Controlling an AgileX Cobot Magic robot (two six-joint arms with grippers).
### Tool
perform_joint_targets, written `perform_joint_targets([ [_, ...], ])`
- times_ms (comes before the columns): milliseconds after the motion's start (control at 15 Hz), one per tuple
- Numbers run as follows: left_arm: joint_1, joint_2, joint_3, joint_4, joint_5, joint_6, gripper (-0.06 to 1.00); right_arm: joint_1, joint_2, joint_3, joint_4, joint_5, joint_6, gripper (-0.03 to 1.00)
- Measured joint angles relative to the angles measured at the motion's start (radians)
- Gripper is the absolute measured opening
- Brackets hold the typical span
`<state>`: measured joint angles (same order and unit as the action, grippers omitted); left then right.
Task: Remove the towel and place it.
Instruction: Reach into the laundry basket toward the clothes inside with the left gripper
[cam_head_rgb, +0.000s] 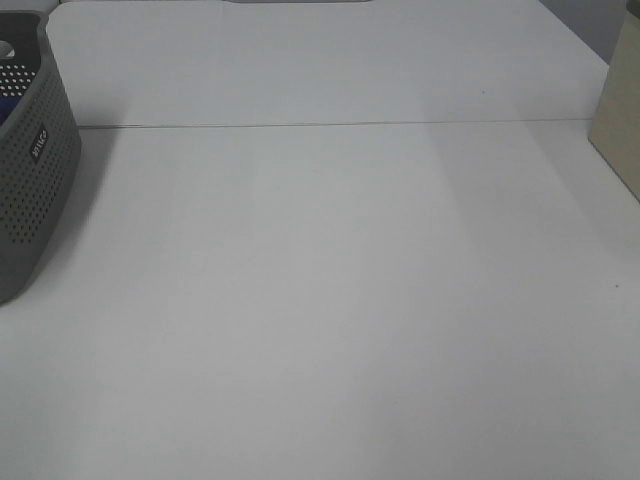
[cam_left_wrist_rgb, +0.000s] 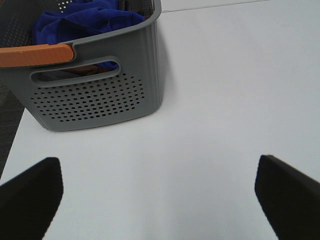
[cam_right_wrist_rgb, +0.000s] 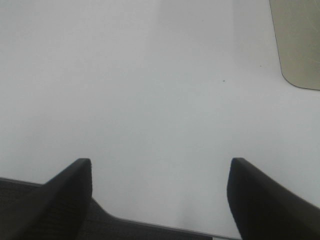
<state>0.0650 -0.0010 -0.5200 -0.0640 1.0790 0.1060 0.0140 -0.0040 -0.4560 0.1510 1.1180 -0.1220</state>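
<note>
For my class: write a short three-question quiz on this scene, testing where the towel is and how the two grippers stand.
1. Short answer: where is the blue towel now?
2. True or false: the right gripper is shut on something.
3. Pick one. The left gripper is:
A) open over the table, short of the grey basket
B) down inside the basket
C) shut on the towel

Key
1. Bunched up inside the grey basket.
2. False: it is open and holds nothing.
3. A
</note>
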Motion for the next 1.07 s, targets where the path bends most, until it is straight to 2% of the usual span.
perform_joint_targets([
  [1067, 0.000, -0.005, 0.000, 0.009, 0.000, 0.000, 0.99, 0.000, 0.000, 0.000, 0.000, 0.000, 0.000, 0.74],
])
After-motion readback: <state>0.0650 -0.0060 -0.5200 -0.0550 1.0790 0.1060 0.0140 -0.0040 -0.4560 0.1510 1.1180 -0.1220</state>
